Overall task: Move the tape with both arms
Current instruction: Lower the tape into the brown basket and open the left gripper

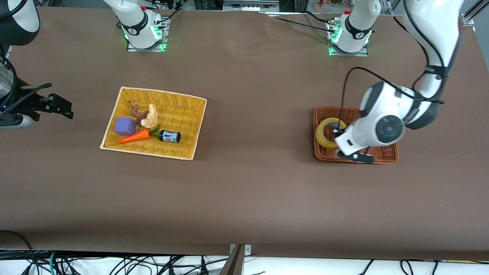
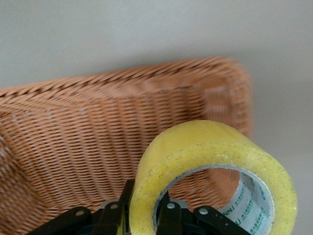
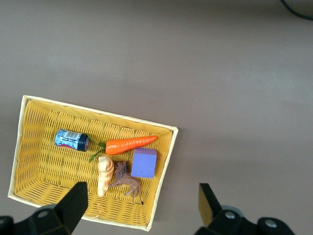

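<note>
I have the left gripper [image 2: 146, 215] above the brown wicker basket [image 1: 386, 154] at the left arm's end of the surface, its fingers [image 2: 168, 215] clenched on the wall of the tape [image 2: 215, 171]: one finger sits inside the hollow, the other outside. The roll lies flat in that grasp, over the basket floor.

My worry is the hold itself. I judge it a thin pinch on one side of a heavy ring, so the roll could swing or twist about the fingers as I release it into the brown basket, and slip out if I move sharply. It may also catch the basket rim on the way down and drag the light basket along.

The right gripper [image 3: 142, 208] waits with fingers spread wide, up over the surface near the yellow basket [image 3: 164, 181], which holds a carrot [image 3: 129, 143], a purple block [image 3: 144, 163] and a small black cylinder [image 3: 72, 140]. No handover follows; the left gripper lets the roll go in the brown basket.
</note>
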